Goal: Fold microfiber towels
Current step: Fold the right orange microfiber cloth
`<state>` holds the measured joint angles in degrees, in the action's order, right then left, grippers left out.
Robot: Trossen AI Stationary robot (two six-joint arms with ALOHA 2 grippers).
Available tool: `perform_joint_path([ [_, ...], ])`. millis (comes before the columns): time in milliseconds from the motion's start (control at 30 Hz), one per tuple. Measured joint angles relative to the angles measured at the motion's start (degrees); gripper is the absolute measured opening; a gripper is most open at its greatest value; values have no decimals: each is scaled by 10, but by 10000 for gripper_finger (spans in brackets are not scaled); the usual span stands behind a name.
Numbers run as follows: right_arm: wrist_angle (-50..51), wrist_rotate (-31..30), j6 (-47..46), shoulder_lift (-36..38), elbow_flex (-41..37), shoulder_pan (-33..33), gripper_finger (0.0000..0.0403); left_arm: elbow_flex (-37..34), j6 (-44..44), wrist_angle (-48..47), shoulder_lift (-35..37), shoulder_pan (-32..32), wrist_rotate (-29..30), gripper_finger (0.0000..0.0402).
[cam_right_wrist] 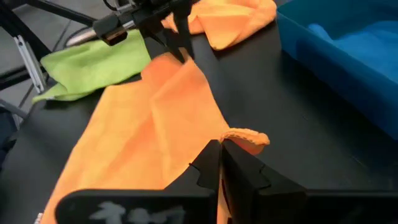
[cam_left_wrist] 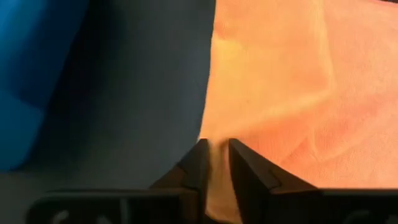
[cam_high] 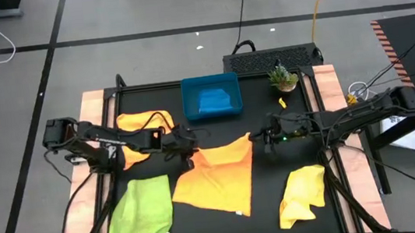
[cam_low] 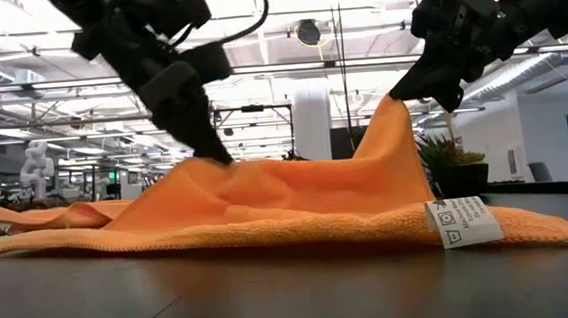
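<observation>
1. Orange towel (cam_high: 218,174) spread mid-table on the black mat (cam_high: 283,225), wrinkly, with a white care tag (cam_low: 463,221) sticking out at the near edge.
2. Left gripper (cam_high: 189,146) clamped on that towel's back left corner, fingers (cam_left_wrist: 198,163) slightly apart with the cloth between them.
3. Right gripper (cam_high: 261,136) pinching the back right corner, fingers (cam_right_wrist: 211,165) closed tight on a little curl of orange fabric.
4. Both corners lifted off the mat in the low view, right one pulled up higher into a peak, rest of the cloth sagging down flat between and in front.
5. Second orange towel (cam_high: 143,132) bunched up at the back left, partly under the left arm.
6. Lime green towel (cam_high: 141,218) lying loose at the front left, just beside the big orange one.
7. Yellow towel (cam_high: 303,196) crumpled at the front right, well apart from the orange one.
8. Blue tray (cam_high: 189,91) at the back middle of the table with a blue towel (cam_high: 213,100) sitting inside it, looks folded.
9. Small potted plant (cam_high: 283,76) just right of the tray near the back edge.
10. Both arms reaching in from the sides toward the middle, grippers fairly near each other just in front of the tray.
</observation>
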<state>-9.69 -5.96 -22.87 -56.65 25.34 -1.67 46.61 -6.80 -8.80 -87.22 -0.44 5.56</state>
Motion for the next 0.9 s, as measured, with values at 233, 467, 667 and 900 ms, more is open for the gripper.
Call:
perform_joint_path([
  [233, 0, 0, -1, 26, 0, 0, 56, 81, 7, -146, 0, 1, 6, 142],
  [467, 0, 14, 3, 48, 0, -6, 86, 111, 7, -207, 0, -13, 10, 158],
  [667, -36, 48, 35, 24, 0, -50, 93, 111, 11, -182, 0, -43, 2, 159],
  [900, -131, 62, 65, -56, 0, -116, 93, 111, 33, -144, 0, -90, -40, 159],
])
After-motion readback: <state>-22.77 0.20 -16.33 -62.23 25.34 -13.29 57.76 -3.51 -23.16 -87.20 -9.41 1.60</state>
